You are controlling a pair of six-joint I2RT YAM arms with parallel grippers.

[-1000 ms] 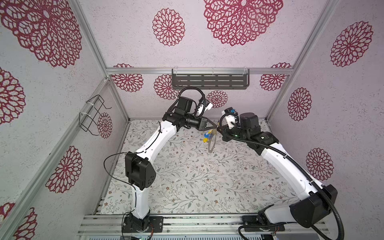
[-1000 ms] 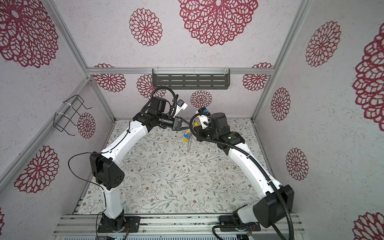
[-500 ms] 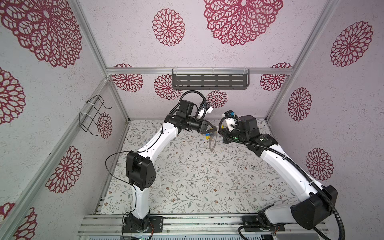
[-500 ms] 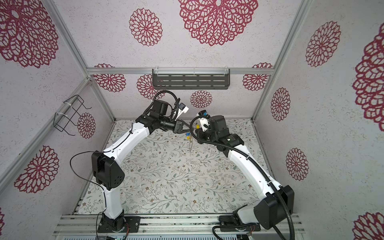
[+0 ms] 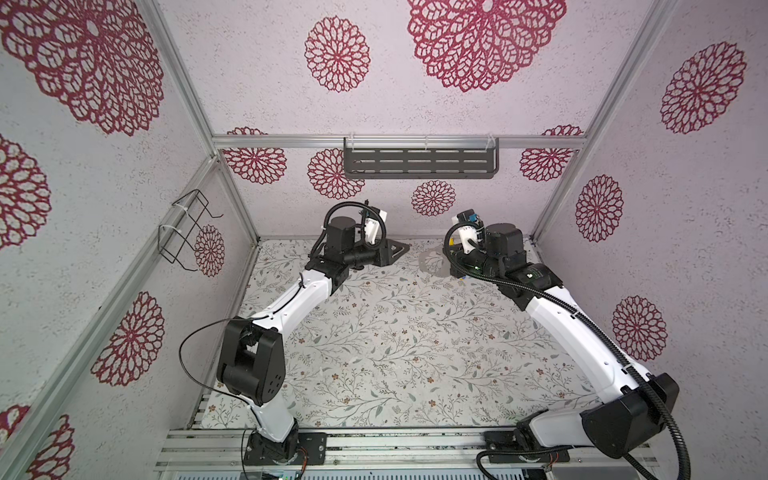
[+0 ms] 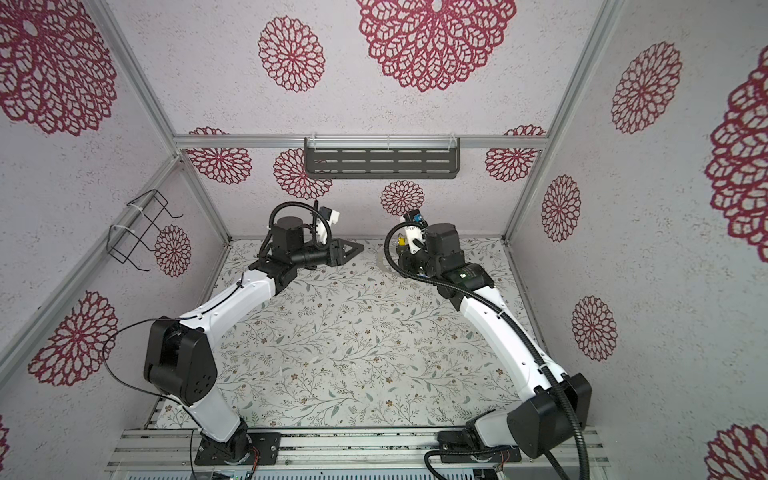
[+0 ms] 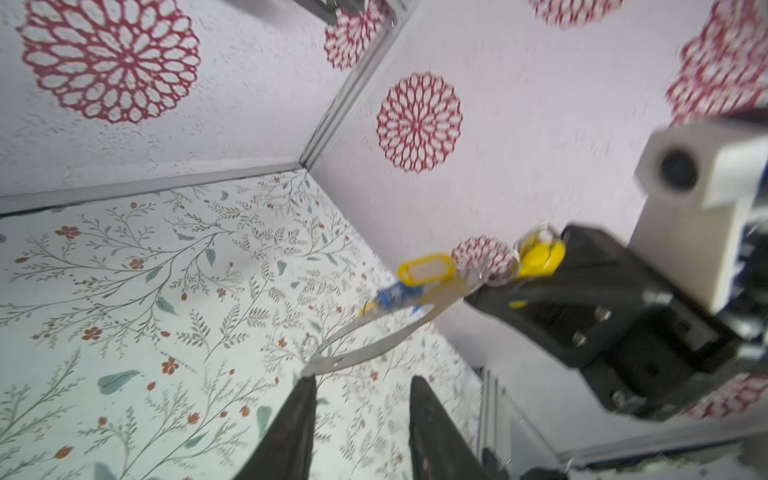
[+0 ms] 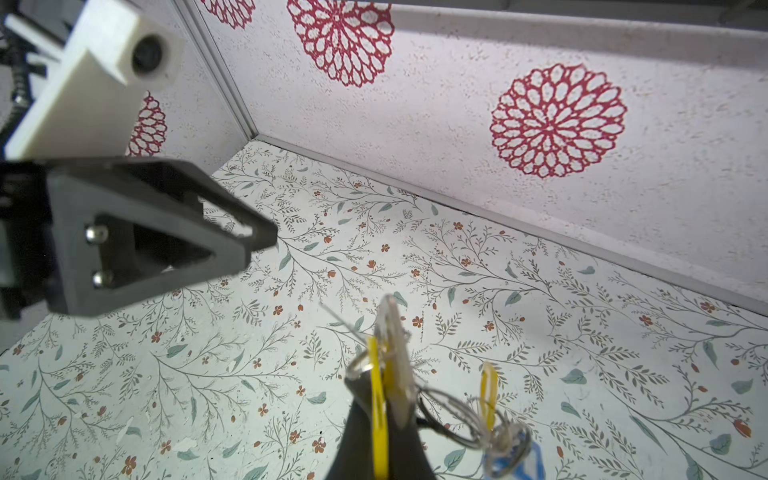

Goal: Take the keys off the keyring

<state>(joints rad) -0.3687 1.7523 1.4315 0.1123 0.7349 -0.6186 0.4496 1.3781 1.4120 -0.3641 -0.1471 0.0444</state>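
The keyring (image 7: 374, 353), a flat grey ring, juts out from my right gripper (image 7: 490, 293), which is shut on its far edge. In the right wrist view the keyring (image 8: 390, 328) is edge-on in that gripper (image 8: 384, 382), with a yellow key (image 8: 378, 415) pinched beside it. Two yellow keys (image 7: 426, 268) and a blue key (image 7: 390, 297) hang on small metal loops (image 8: 449, 411) by the ring. My left gripper (image 7: 361, 380) is open and holds nothing; its fingertips are just clear of the ring's near edge. In both top views the left gripper (image 5: 403, 249) (image 6: 357, 248) faces the faint keyring (image 5: 426, 262) (image 6: 380, 264).
A dark slotted shelf (image 5: 419, 162) hangs on the back wall, and a black wire rack (image 5: 187, 228) on the left wall. Both grippers hover over the far part of the floral table (image 5: 395, 340), near the back wall.
My left gripper has opened and drawn back a little to the left. The right gripper has carried the keyring slightly right and turned it flatter.
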